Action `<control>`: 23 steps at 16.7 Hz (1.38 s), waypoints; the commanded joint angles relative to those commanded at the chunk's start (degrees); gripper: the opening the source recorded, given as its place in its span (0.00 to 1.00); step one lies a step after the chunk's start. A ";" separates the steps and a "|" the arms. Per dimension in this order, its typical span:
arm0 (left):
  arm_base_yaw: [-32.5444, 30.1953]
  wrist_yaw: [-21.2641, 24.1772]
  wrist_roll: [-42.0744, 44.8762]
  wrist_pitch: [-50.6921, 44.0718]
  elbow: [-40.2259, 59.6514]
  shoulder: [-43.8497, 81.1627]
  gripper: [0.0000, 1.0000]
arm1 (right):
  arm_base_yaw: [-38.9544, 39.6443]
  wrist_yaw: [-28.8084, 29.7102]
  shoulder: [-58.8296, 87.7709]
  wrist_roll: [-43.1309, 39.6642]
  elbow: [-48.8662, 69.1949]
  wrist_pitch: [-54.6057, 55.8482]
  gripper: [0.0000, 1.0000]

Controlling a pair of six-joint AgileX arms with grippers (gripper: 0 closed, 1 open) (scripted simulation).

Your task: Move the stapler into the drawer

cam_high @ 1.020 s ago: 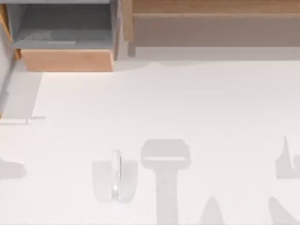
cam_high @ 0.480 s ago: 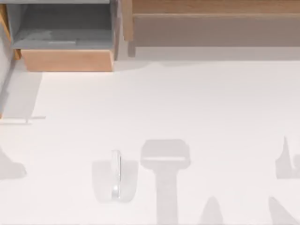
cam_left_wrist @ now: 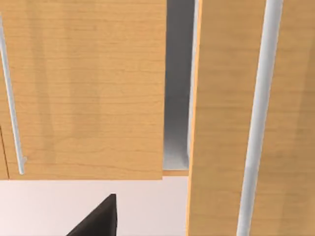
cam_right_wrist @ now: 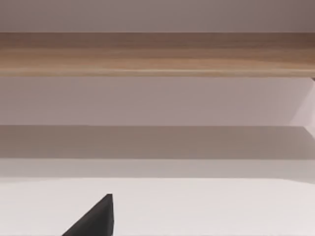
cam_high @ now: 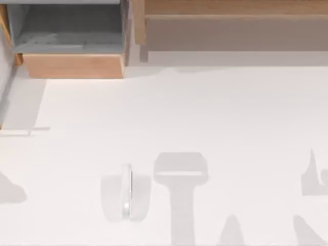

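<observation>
The stapler, a small narrow whitish-silver piece, lies lengthwise on the white tabletop at the front, left of centre. The drawer stands pulled out at the back left, showing a grey interior behind its tan wood front panel; nothing is visible inside it. In the left wrist view a dark part of my left gripper sits before wooden cabinet fronts. In the right wrist view a dark part of my right gripper hangs over the white table, facing the wooden unit.
A wide wooden unit with a long beige-grey recess runs along the back right. A flat grey T-shaped shadow lies just right of the stapler. Wooden fronts with silver bar handles are close to the left wrist camera.
The grey shadow at the table's left edge has slid slightly toward the front. The stapler and the drawer have not moved.
</observation>
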 joint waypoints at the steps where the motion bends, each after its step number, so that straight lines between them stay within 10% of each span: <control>1: 0.57 0.59 0.03 0.42 -0.73 -0.27 1.00 | 0.00 0.00 0.00 0.00 0.00 0.00 1.00; 12: -9.86 2.15 -10.61 -10.46 -3.90 -8.82 1.00 | 0.00 0.00 0.00 0.00 0.00 0.00 1.00; 23: -50.37 -13.58 -67.27 -74.24 16.45 -17.88 1.00 | 0.00 0.00 0.00 0.00 0.00 0.00 1.00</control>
